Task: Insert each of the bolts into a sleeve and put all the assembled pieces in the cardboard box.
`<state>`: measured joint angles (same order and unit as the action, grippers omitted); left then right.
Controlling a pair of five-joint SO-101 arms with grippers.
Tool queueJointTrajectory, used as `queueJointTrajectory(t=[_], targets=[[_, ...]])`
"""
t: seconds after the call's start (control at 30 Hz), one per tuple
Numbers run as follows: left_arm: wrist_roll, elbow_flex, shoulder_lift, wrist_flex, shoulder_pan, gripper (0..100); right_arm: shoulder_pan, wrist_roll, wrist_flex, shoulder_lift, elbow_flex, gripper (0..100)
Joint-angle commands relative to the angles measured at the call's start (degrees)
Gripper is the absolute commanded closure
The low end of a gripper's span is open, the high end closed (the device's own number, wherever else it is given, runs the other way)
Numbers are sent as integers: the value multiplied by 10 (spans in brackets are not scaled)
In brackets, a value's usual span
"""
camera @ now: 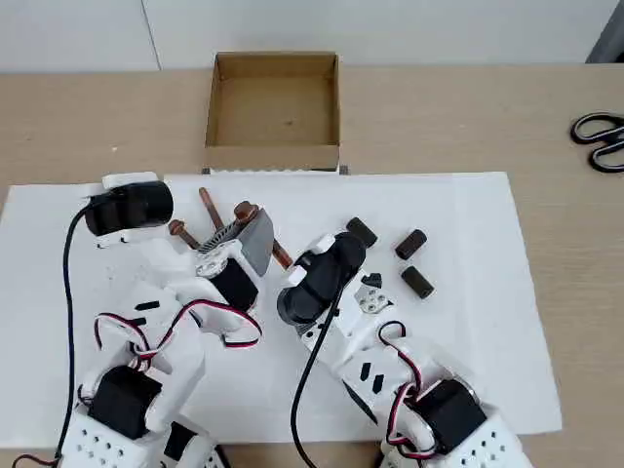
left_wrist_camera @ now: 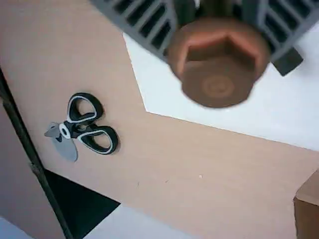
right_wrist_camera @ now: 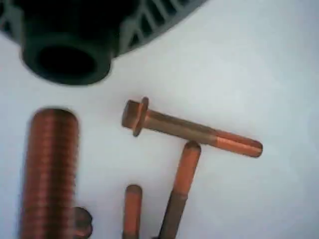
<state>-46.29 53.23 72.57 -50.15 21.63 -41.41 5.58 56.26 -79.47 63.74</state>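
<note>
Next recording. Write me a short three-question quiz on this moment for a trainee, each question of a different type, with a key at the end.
1. True or false: the cardboard box already holds an assembled piece.
2. Multiple choice: the left end effector holds A) a bolt, B) a screwdriver, C) nothing.
3. Short answer: what does the right end effector hold?
Key: 1 false, the box is empty. 2 A. 3 a black sleeve.
</note>
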Motion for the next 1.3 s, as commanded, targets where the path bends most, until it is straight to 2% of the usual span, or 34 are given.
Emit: queueJointTrajectory(t=[0.0, 0.27, 0.77, 0.97, 1.27], targets=[[6, -4, 12, 13, 5, 994, -2, 6, -15, -3, -4, 995], [6, -5, 12, -23, 48, 994, -2, 6, -37, -3, -4, 995], [27, 0, 13, -12, 46, 994, -4, 6, -37, -8, -7, 995], [27, -2, 11, 12, 9, 994, -4, 6, -37, -8, -7, 995], [25, 0, 10, 11, 11, 994, -4, 6, -38, -8, -8, 995]])
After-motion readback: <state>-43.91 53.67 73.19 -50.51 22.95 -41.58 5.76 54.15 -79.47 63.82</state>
